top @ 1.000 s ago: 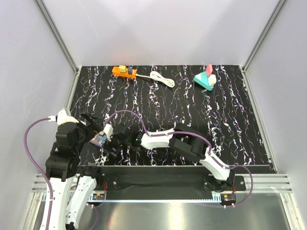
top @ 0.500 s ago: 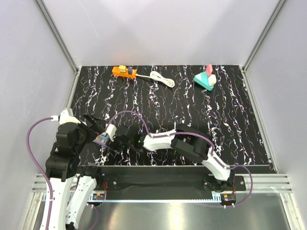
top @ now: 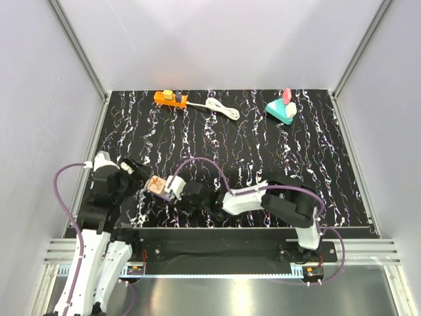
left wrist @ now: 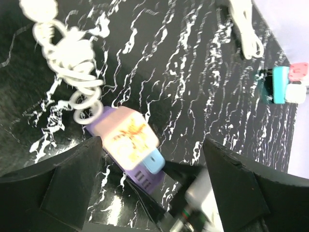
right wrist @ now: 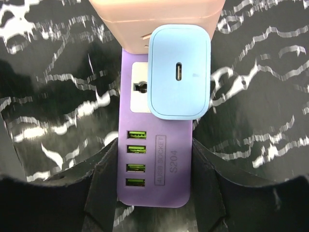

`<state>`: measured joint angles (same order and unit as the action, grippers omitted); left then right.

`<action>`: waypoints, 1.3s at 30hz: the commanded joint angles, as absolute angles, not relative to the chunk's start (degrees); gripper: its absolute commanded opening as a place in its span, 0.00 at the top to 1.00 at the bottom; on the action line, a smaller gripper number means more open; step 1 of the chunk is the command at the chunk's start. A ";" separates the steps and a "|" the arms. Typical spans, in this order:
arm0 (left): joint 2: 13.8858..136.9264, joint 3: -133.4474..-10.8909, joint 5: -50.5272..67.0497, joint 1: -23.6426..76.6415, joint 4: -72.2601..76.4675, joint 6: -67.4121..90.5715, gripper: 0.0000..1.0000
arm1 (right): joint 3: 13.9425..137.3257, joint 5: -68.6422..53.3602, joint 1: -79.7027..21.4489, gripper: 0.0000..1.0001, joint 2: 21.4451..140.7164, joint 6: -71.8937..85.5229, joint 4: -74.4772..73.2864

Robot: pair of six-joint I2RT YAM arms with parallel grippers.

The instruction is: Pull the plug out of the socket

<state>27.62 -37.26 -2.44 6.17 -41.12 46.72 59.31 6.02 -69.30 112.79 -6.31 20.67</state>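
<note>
A purple socket strip (right wrist: 154, 164) with four green USB ports carries a light blue plug (right wrist: 178, 72) and, beyond it, a peach plug (right wrist: 154, 17). My right gripper (right wrist: 154, 191) is shut on the strip's USB end, one finger on each long side. In the top view the strip (top: 158, 185) sits at the near left, with the right gripper (top: 172, 192) just right of it. My left gripper (top: 139, 176) is open on the strip's left. In the left wrist view its fingers (left wrist: 72, 179) straddle the strip (left wrist: 140, 176), apart from it, the blue plug (left wrist: 155, 163) between them.
The strip's white cord (left wrist: 67, 53) lies coiled behind it. An orange power strip (top: 170, 99) with a white cable (top: 222, 108) lies at the far edge. A teal block (top: 281, 110) with pink and white pieces stands at the far right.
My right gripper has carried the purple strip to the right and turned it so the peach plug faces up. My left arm has followed to the right, its gripper still open.
</note>
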 commanded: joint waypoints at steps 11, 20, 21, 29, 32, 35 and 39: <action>26.89 -29.01 -5.72 6.06 -29.45 55.72 0.09 | 48.78 0.18 -64.96 0.89 100.81 2.02 19.07; 31.90 -26.45 -4.83 5.10 -23.29 53.80 0.14 | 49.74 -6.24 -62.05 0.56 101.25 5.89 17.50; 32.25 -26.54 -4.83 4.84 -23.12 53.35 0.16 | 50.01 -6.24 -62.05 0.51 101.25 6.24 16.27; 33.93 -22.68 1.84 3.96 -18.99 53.44 0.18 | 54.04 -5.36 -62.05 0.06 100.72 10.45 9.68; 29.55 -20.75 2.72 3.96 -18.90 52.22 0.20 | 55.45 -4.84 -62.05 0.00 98.80 12.04 6.51; 24.53 -20.83 4.65 3.96 -20.12 50.81 0.21 | 55.55 -3.35 -61.96 0.00 95.63 13.79 4.75; 20.93 -20.83 11.23 3.96 -18.81 50.71 0.32 | 55.29 -0.26 -62.05 0.00 91.24 18.10 1.76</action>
<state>22.48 -20.10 4.43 4.27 -22.28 52.23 53.21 -3.31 -62.39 96.12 14.15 4.32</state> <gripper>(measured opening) 0.715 0.994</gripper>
